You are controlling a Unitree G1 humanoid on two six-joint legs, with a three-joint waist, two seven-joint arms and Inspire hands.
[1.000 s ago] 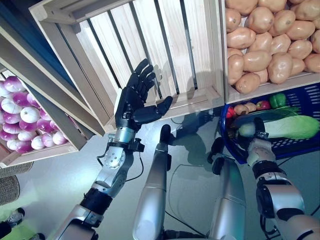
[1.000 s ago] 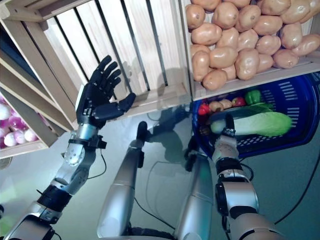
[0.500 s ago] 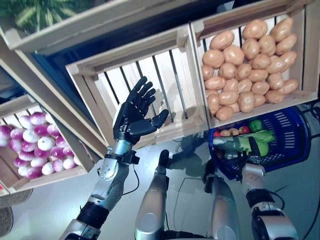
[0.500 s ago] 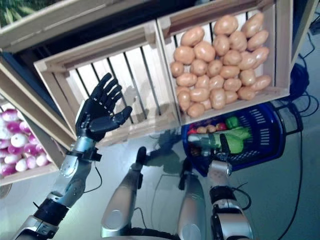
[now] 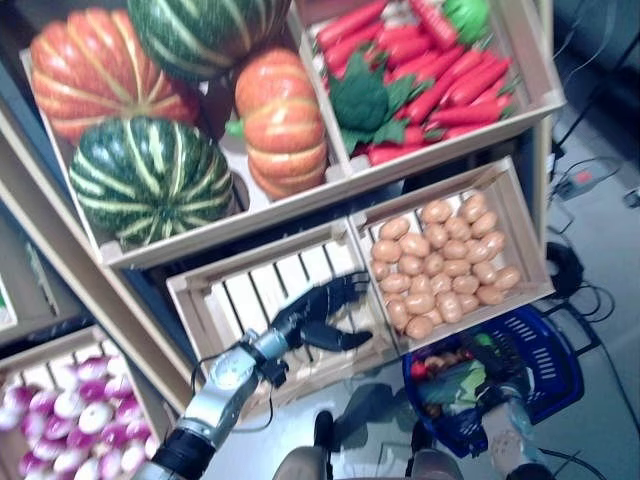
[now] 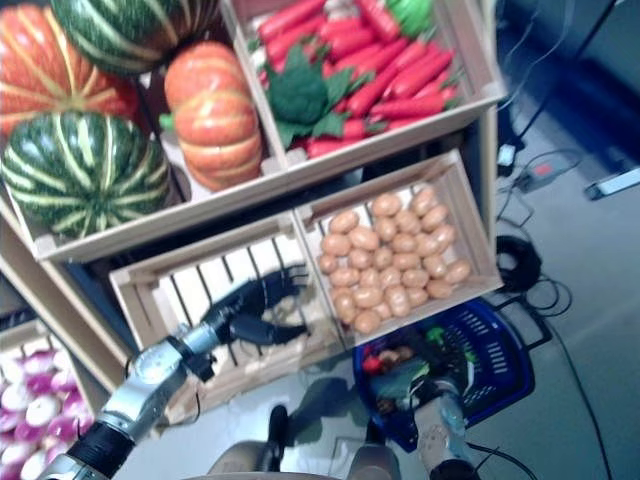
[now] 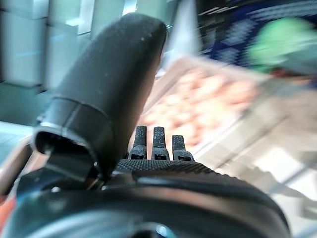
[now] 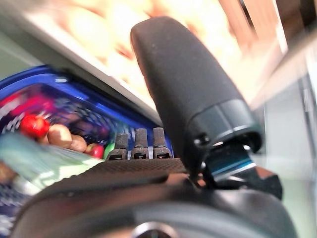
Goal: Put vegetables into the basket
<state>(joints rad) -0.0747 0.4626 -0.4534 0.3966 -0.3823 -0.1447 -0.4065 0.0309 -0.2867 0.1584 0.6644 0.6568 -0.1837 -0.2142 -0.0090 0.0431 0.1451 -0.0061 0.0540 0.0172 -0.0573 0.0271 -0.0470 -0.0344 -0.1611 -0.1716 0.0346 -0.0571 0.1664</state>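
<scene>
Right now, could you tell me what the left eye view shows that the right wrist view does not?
Of the two, only the left eye view shows the pumpkins, the carrots, the purple onions and the open left hand over the empty crate. Only the right wrist view shows the right hand close up, its fingers straight. Both show the potatoes and the blue basket holding vegetables.

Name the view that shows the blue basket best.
The right eye view: the whole blue basket shows on the floor, vegetables inside. The left eye view shows it nearly as well. The right wrist view catches a blurred part; the left wrist view only a blurred scrap.
</scene>
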